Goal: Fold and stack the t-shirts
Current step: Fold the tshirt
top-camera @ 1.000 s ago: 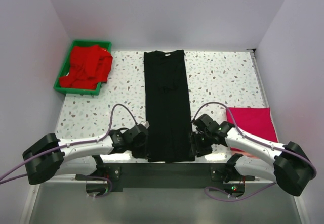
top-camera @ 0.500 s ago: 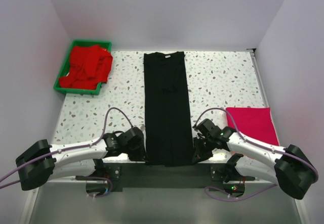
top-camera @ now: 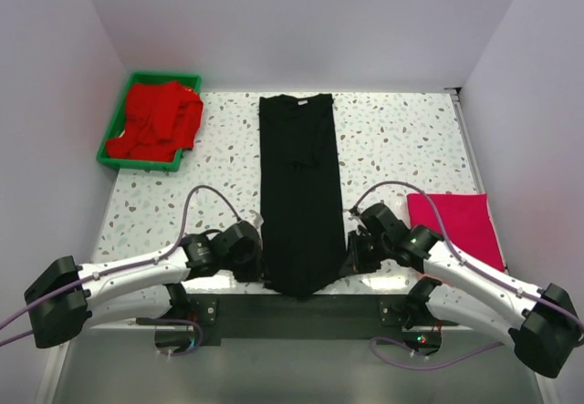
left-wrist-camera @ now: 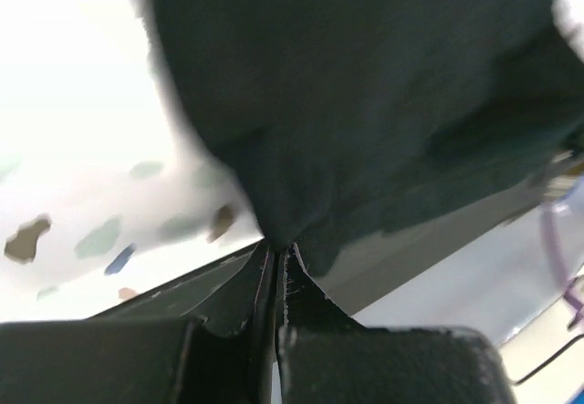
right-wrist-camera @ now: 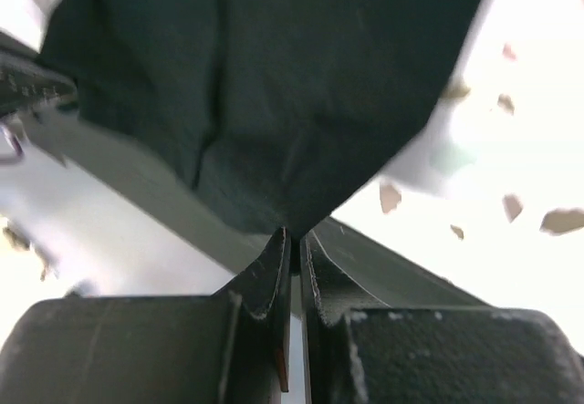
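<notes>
Shirt update, top cam first: the black t-shirt (top-camera: 297, 185) lies as a long narrow strip down the middle of the table (top-camera: 401, 139), collar at the far end, and its hem at the near edge sags into a point between the two arms. The left end effector (top-camera: 258, 260) sits at the hem's left corner and the right end effector (top-camera: 351, 260) at its right corner. A magenta t-shirt (top-camera: 456, 226) lies folded flat on the right side of the table, and the red t-shirts (top-camera: 160, 117) are heaped in the green tray (top-camera: 111, 144) at the far left. Left wrist cam: the fingers (left-wrist-camera: 315, 299) are pressed together with a pinch of black cloth caught right at the tips, fabric fanning out above. Right wrist cam is the same deal, fingers (right-wrist-camera: 265, 281) clamped on a small bite of black cloth. I reckon the step is carrying the hem up to the collar to halve the strip. To do it well, raise both corners to the same height, spread them so the hem goes taut, travel at matching pace, and lay the hem square on the collar. Both bites look shallow, so a jerk could slip one free
</notes>
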You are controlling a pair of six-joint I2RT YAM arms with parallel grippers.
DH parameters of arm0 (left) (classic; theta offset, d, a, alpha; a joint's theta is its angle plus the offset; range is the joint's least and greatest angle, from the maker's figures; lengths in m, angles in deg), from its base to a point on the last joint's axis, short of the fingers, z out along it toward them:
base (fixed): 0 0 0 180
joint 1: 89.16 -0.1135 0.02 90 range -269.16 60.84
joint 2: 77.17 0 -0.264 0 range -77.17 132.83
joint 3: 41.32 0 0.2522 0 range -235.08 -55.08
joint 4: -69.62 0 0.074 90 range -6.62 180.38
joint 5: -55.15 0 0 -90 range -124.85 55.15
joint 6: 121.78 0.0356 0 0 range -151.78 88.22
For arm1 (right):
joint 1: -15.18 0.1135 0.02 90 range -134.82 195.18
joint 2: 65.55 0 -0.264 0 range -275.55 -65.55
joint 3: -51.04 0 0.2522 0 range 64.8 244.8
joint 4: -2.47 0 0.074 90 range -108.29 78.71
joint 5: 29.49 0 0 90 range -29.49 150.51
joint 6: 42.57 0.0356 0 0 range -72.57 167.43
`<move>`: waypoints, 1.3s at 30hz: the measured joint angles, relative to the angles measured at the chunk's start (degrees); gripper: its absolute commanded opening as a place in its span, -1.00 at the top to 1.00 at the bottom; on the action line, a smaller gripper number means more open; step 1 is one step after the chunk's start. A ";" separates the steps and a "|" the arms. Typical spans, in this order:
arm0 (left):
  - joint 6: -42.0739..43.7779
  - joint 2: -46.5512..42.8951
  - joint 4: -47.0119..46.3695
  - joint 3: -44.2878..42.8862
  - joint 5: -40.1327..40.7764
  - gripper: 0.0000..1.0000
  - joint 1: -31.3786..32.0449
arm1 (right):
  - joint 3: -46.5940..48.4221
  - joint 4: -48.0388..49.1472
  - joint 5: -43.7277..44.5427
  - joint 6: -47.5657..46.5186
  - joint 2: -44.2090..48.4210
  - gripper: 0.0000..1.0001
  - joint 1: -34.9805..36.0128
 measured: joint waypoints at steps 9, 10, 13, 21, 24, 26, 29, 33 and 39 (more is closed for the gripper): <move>6.08 9.22 -0.94 -15.69 3.32 1.00 -11.37 | 13.14 3.96 10.93 -0.24 -10.27 1.00 -1.90; 6.60 10.82 -1.36 -17.09 3.63 1.00 -12.28 | 14.78 4.92 11.74 -0.35 -12.41 1.00 -2.84; 7.56 15.19 -2.71 -20.55 4.15 1.00 -15.17 | 19.19 8.28 13.11 -0.59 -18.93 1.00 -6.75; 8.79 25.77 -7.45 -28.50 6.45 1.00 -24.52 | 31.65 15.63 16.06 -1.38 -36.06 1.00 -14.27; 9.35 30.47 -9.16 -32.04 6.80 1.00 -27.26 | 34.99 18.43 16.11 -1.70 -40.94 1.00 -15.58; 9.99 33.88 -9.84 -34.58 6.78 1.00 -28.79 | 36.96 19.56 16.02 -1.84 -44.09 1.00 -16.96; 10.91 38.18 -11.26 -37.33 6.51 1.00 -30.82 | 39.60 20.90 15.76 -1.99 -48.09 1.00 -19.23; 12.09 43.52 -12.39 -40.22 5.27 1.00 -33.53 | 41.99 22.49 14.49 -2.08 -52.52 1.00 -22.14; 13.64 47.80 -13.51 -42.23 2.91 0.96 -35.78 | 45.53 23.08 12.33 -2.34 -57.05 1.00 -24.11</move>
